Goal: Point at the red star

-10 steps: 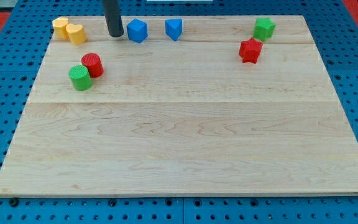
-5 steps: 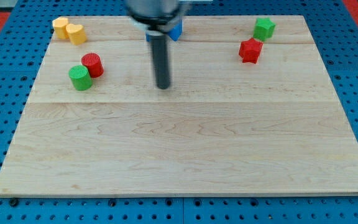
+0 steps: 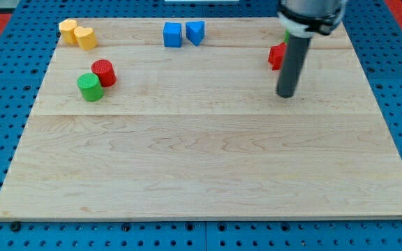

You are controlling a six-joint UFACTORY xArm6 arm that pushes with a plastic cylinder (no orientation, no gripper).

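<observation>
Wooden board (image 3: 201, 160): my tip (image 3: 285, 95) is moving just below the red star (image 3: 276, 56), partly hidden by the rod. No claw fitted; pointing nearly complete.

Wooden board (image 3: 208, 167) – red star (image 3: 276, 56), coloured blocks on top.

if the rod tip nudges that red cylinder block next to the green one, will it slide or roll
The red cylinder block stands on its flat end, so it would probably slide, not roll. It looks small and solid, likely light. It touches the green cylinder block, which may shift too. My tip is far off, toward the view's right.
</observation>
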